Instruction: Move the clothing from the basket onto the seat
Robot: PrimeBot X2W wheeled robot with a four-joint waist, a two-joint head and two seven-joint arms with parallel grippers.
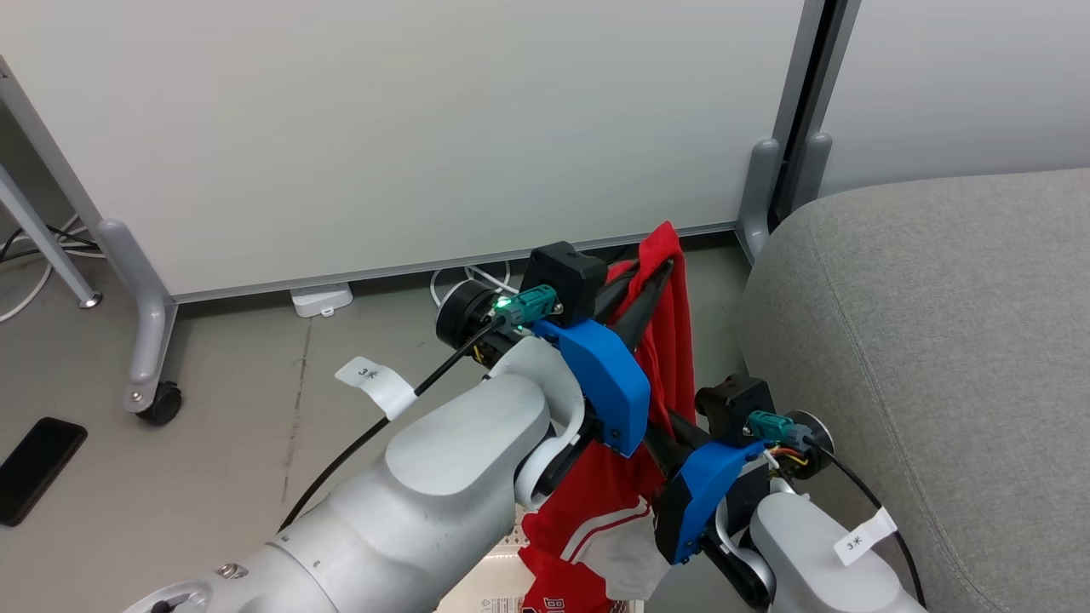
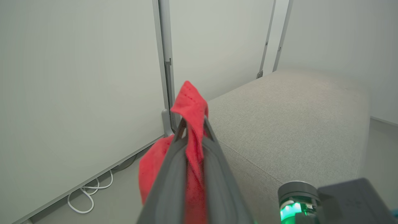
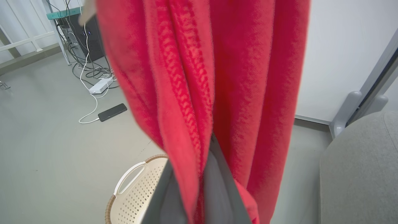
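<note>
Over on the far left a black phone [image 1: 38,468] is lying flat on the grey floor [image 1: 230,477], near the castered foot [image 1: 152,393] of the white partition [image 1: 426,128]. A broad stretch of floor is lying open between that foot and the robot's arms. A white power adapter [image 1: 321,300] and a loop of white cable [image 1: 473,281] are sitting tight against the partition's bottom edge.

The left gripper [image 1: 662,266] is reaching up and forward with its fingers pressed together on a fold of the red clothing [image 1: 673,340]. The fold is poking out above the tips, and the rest is hanging down in a long drape. Lower down, the right gripper [image 3: 203,152] is pinching the same drape, its fingers closed on the cloth. White trim and a scrap of white lettering are showing at the lowest end, and I cannot tell whether this is one garment or two.

In the right wrist view the cream perforated basket [image 3: 133,186] is sitting on the floor beneath the cloth, its brown rim curving round the far left side.

The clothing is hanging in the air over the floor, just beside the rounded left edge of the grey sofa seat [image 1: 937,340] and not resting on it. The seat's far corner is crowding close to another partition foot [image 1: 760,196], leaving only a narrow gap. A seam is following its edge, and its broad top is stretching off to the right.
</note>
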